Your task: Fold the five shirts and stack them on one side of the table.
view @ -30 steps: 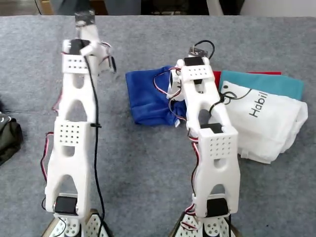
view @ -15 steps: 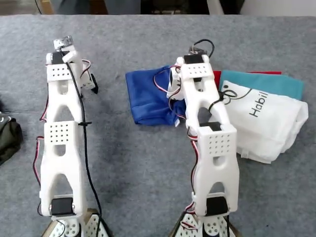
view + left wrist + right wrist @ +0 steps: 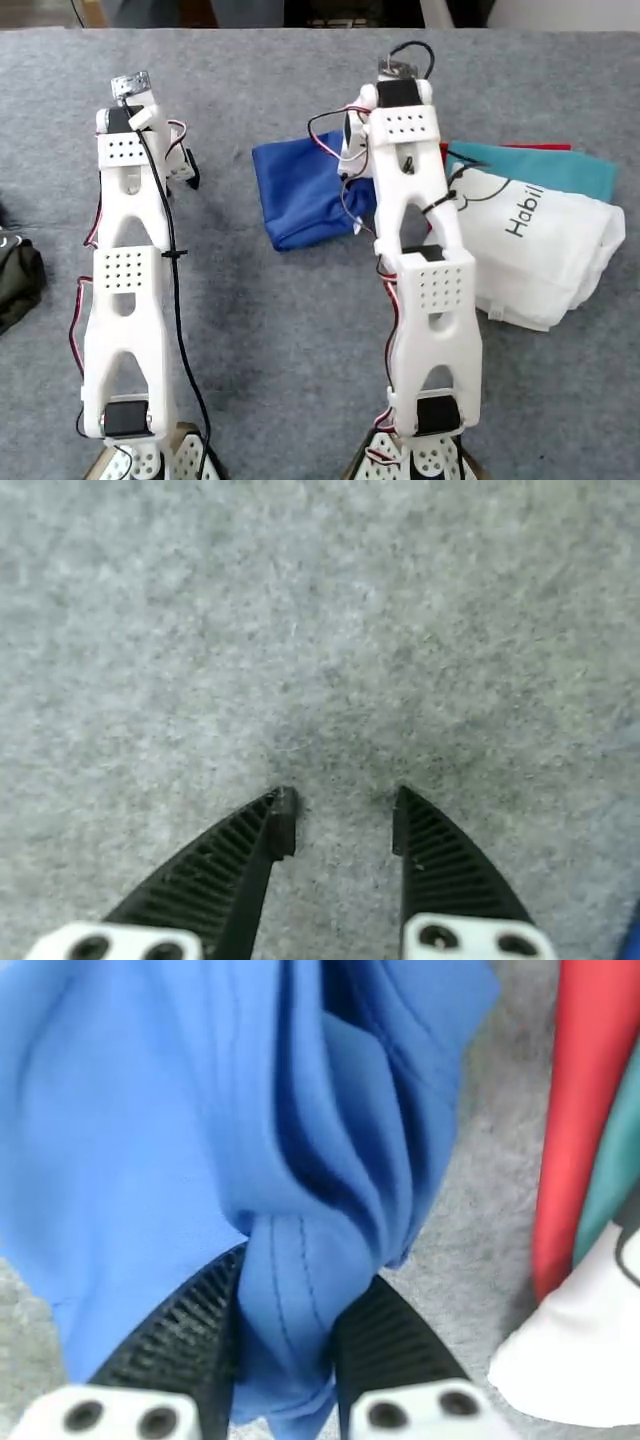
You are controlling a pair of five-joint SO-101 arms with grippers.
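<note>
A blue shirt lies bunched at the middle of the grey table, left of the right arm. My right gripper is shut on a fold of the blue shirt at its edge nearest the stack. To the right lies a stack of a white shirt, a teal shirt and a red shirt. My left gripper stands open just above bare carpet, with nothing between its fingers; in the high view the left gripper is well left of the blue shirt.
A dark garment lies at the table's left edge. The red shirt, teal shirt and white shirt lie close beside the right gripper. Grey carpet covers the table.
The left arm swung to the left and drew back, then held still. The right arm stretched farther away, and the blue shirt shifted slightly with it.
</note>
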